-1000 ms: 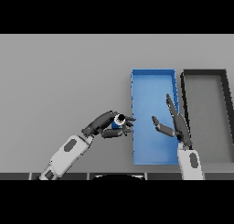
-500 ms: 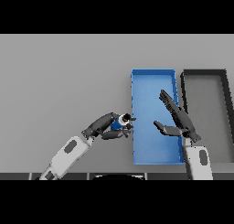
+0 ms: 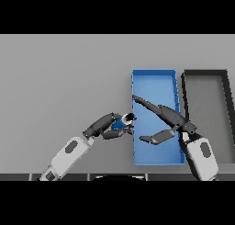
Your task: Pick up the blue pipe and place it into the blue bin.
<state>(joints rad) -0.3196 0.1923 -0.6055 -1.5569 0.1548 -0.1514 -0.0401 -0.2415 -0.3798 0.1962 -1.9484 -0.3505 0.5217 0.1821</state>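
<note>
Blue pipe held at the bin's left wall, not yet inside.

Largest first: the grey table (image 3: 64, 72) carries the blue bin (image 3: 153, 80) with a dark bin (image 3: 205, 74) just beside it on the right. My right hand (image 3: 166, 123) has swung further left over the past second and now hangs across the blue bin, fingers straight and spread, thumb out, holding nothing. My left hand (image 3: 110, 126) has barely shifted; its fingers are curled round the blue pipe (image 3: 123, 122), which sits just outside the bin's left wall. I judge the carry is nearly done: the pipe needs lifting over the wall, and the right hand is coming to take the pipe from the left.
</note>
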